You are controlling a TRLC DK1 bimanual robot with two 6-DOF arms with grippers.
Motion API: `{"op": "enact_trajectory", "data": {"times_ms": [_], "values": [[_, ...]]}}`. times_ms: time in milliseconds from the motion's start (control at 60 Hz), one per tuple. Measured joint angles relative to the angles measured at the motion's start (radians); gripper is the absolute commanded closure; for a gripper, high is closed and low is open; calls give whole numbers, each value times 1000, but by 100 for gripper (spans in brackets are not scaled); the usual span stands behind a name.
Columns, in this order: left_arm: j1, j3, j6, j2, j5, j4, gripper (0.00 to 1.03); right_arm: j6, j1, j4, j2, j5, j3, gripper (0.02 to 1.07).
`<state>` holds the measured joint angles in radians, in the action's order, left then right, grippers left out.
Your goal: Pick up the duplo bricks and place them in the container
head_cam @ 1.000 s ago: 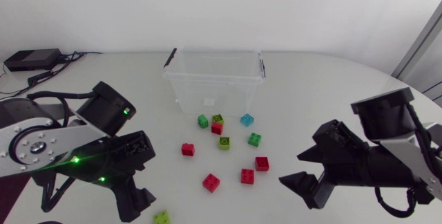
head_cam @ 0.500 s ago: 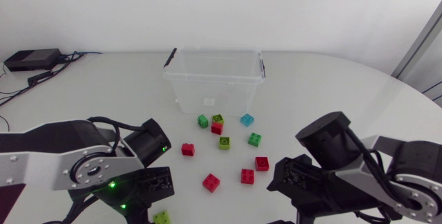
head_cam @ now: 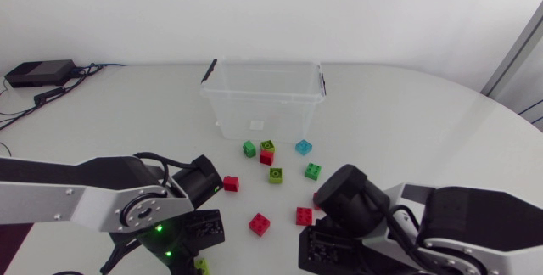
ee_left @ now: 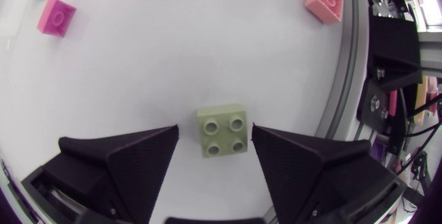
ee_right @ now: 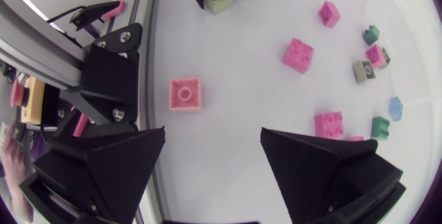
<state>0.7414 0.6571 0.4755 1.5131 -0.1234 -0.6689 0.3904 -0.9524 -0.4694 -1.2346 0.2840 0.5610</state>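
Observation:
A light green brick (ee_left: 222, 131) lies flat on the table between the fingers of my left gripper (ee_left: 215, 131), which is open with a gap on each side of the brick. In the head view this brick (head_cam: 201, 265) peeks out under my left wrist at the front edge. My right gripper (ee_right: 213, 133) hangs open over bare table, and a pinkish upside-down brick (ee_right: 186, 94) lies just ahead of one finger. Several red, green and cyan bricks, such as a red one (head_cam: 260, 224), are scattered before the clear container (head_cam: 263, 105).
The table's front edge and a metal frame (ee_right: 103, 79) run close beside both grippers. My right arm's wrist (head_cam: 348, 199) covers part of the brick cluster. A black box with cables (head_cam: 38, 73) sits at the back left.
Both arms swung inward and down to the front middle of the table. The left gripper settled over the light green brick and its fingers narrowed. The right fingers stayed wide.

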Motion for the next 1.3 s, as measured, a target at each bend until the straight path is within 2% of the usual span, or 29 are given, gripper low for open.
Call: {"op": "enact_trajectory", "data": {"times_ms": [133, 233, 483, 733, 967, 1117, 1300], "values": [[-21, 0, 0, 8, -12, 38, 64, -5, -41, 28, -45, 0, 15, 9], [-52, 0, 2, 11, -30, 54, 69, -5, -56, 34, -77, 0, 24, 10], [-164, -2, 49, -42, -45, 19, 70, -5, -87, 63, -159, -2, 38, 15], [-290, 72, 109, -162, -68, -83, 70, -23, -115, 27, -228, -39, 123, 17], [-323, 83, 154, -175, -78, -127, 70, -27, -134, -103, -288, -54, 190, 23], [-329, 83, 161, -175, -79, -131, 70, -50, -149, -139, -339, -76, 238, 36], [-329, 84, 175, -175, -79, -138, 70, -58, -159, -172, -386, -84, 275, 39]]}}
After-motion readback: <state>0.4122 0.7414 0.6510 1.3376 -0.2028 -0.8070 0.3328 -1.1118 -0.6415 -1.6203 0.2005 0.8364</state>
